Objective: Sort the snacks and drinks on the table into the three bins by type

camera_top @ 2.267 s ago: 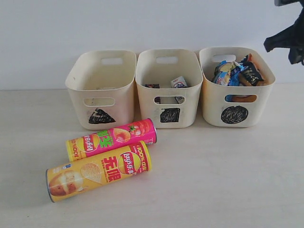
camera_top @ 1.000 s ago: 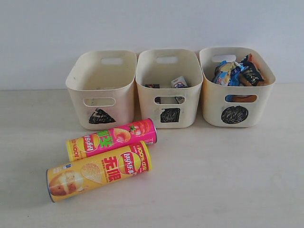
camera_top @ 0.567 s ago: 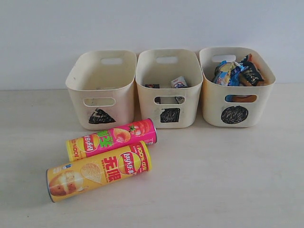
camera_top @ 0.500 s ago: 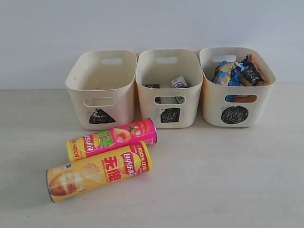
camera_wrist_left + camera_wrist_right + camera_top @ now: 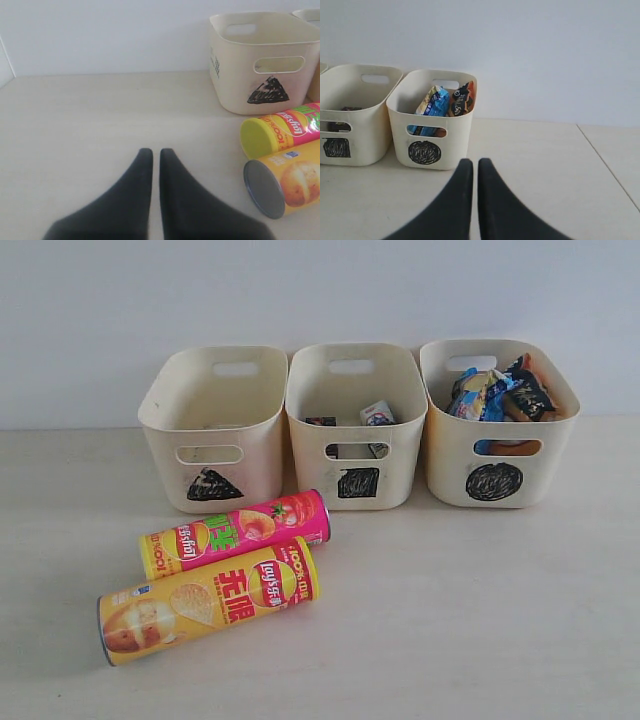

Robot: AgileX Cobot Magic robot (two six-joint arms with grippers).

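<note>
Pulling away from above circle bin [image 5: 545, 475], keeping both jaws closed, empty; next gripping pink tube [image 5: 240, 532] crosswise mid-length, avoiding rolling.

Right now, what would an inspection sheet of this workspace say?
Surface: pale wood-grain table.
Job's things: yellow tube and pink tube lie side by side before the triangle bin; white carton and dark carton in the square bin; packets in the circle bin.
Clutter: nothing seen.
Claws: left claw and right claw both shut, holding nothing.
Cables: nothing seen.
Surroundings: plain wall behind.
</note>
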